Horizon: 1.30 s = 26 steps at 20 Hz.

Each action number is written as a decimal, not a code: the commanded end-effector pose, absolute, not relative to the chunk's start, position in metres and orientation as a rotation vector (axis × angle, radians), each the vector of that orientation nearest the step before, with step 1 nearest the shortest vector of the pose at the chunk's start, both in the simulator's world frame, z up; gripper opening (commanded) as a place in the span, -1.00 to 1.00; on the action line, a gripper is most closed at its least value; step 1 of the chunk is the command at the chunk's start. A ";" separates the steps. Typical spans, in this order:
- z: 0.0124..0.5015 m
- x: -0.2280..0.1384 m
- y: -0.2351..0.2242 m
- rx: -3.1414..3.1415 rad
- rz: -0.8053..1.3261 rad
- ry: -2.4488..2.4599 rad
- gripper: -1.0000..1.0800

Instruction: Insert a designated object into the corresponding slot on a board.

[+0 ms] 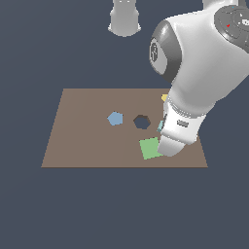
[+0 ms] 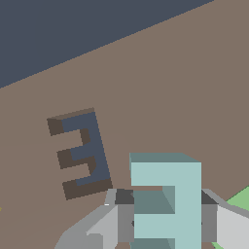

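Between the claw (image 2: pixel 166 221) pads, the teal E block (image 2: pixel 168 202) is clamped, beside the E slot (image 2: pixel 81 151) on the board (image 2: pixel 160 87). Probable hazard: misaligned prongs snag the slot rim; height above the board is unclear.

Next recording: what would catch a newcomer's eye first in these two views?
In the wrist view, the pale teal E block fills the foreground, clamped between the tool's fingers, with the dark E-shaped slot cut into the brown board beside it. In the exterior view, the bulky white arm dominates, leaning over the board's right side, by the green square.
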<state>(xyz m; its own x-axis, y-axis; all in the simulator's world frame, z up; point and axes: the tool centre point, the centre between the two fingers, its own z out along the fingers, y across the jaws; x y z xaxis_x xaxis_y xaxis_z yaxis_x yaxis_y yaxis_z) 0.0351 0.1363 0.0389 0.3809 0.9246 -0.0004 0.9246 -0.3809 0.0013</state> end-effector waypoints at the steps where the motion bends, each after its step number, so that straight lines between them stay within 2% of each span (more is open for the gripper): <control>1: 0.040 0.024 0.152 2.534 0.001 1.854 -1.00; 9: 0.040 0.001 0.178 2.394 0.000 2.032 -1.00; 21: 0.030 -0.001 0.179 2.386 -0.002 2.042 -1.00; 22: 0.030 -0.001 0.179 2.386 -0.002 2.042 0.92; 26: 0.030 -0.001 0.179 2.386 -0.002 2.042 0.92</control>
